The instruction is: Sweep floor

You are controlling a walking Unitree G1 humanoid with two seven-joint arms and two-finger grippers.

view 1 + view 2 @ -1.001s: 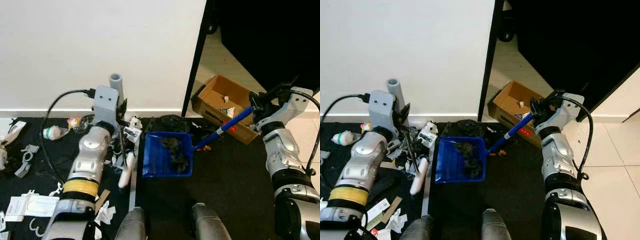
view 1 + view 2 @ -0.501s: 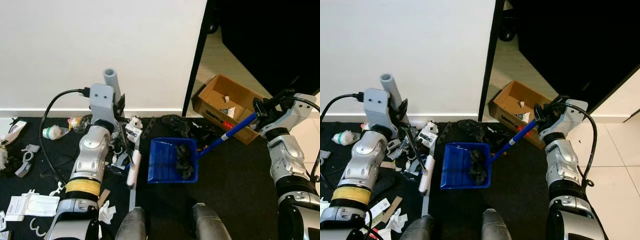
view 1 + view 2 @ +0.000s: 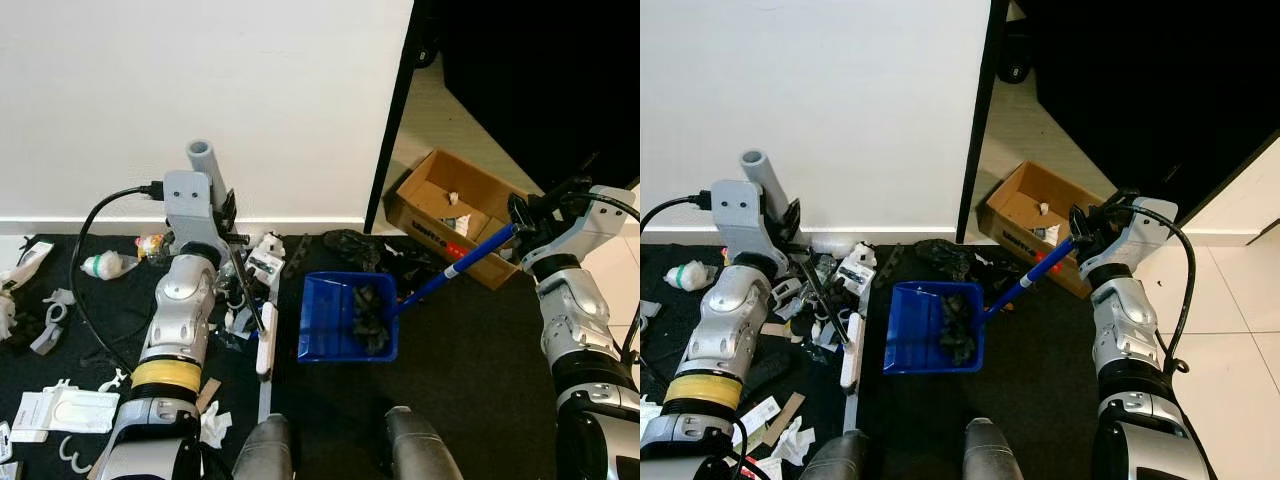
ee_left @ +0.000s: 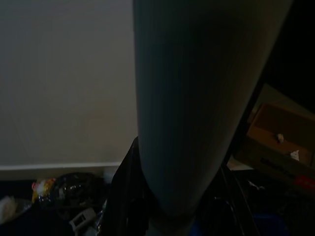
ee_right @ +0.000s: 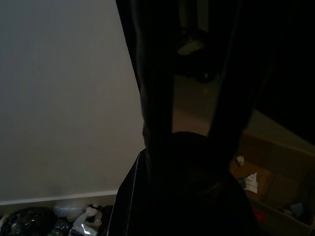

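1. Your right gripper [image 3: 520,222], at the right edge of the left eye view, is closed around the top of the blue dustpan handle [image 3: 455,265].
2. The blue dustpan [image 3: 349,317] sits on the black floor mat [image 3: 470,360] at the centre of the frame, with its handle slanting up and right toward the cardboard box [image 3: 452,215].
3. A heap of dark debris [image 3: 368,312] already lies inside the pan, toward its right side.
4. Your left gripper [image 3: 222,215], left of centre, grips the grey broom handle [image 3: 203,161]; the thin shaft runs down and right to the white broom head [image 3: 266,338], which rests on the mat just beside the pan's left edge.
5. Judged from this, you are mid-sweep: one load is collected and the broom is set at the pan's mouth.
6. More dark scraps [image 3: 352,243] lie above the pan, near the door frame, and white paper litter [image 3: 60,410] is scattered at the lower left.
7. The next move likely calls for drawing the broom head through the nearby scraps toward the pan while holding the pan steady and level so the load stays in.
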